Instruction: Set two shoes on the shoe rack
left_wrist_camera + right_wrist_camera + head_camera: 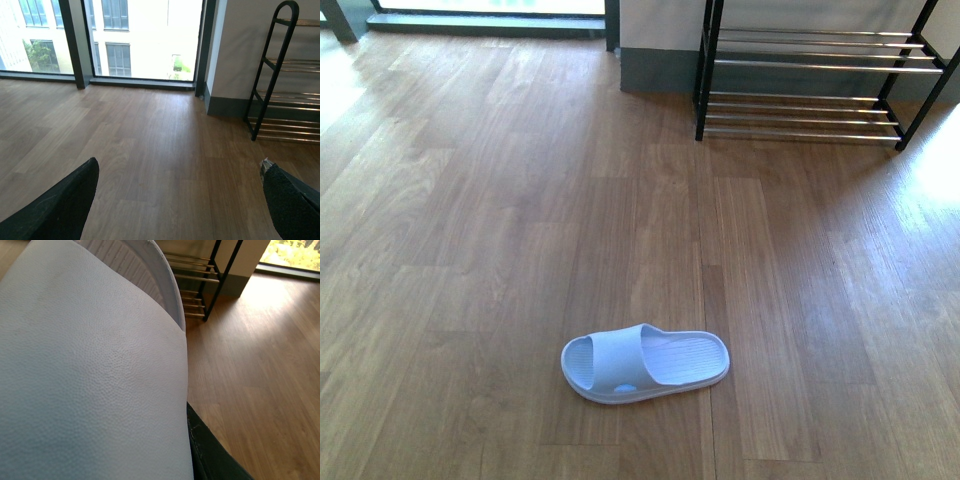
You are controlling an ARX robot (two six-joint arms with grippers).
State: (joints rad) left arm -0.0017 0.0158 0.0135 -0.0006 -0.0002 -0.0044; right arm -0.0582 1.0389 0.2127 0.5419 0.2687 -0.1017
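The right tool point(202, 452) gripped one pale blue slipper point(90, 370), with the rack point(197, 277) ahead of it and well apart. The step called for carrying it level and setting the sole across two bars. The left tool point(180, 200) hung wide and empty, and the second slipper point(645, 362) lay on the floor point(470, 200).

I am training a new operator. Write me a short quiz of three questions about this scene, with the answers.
1. True or false: the slipper on the floor already lies on the shoe rack.
2. Choose one: the left claw is A) open and empty, B) shut on a slipper, C) out of view.
3. Short answer: what fills most of the right wrist view?
Key: 1 false; 2 A; 3 a second slipper, pale blue.
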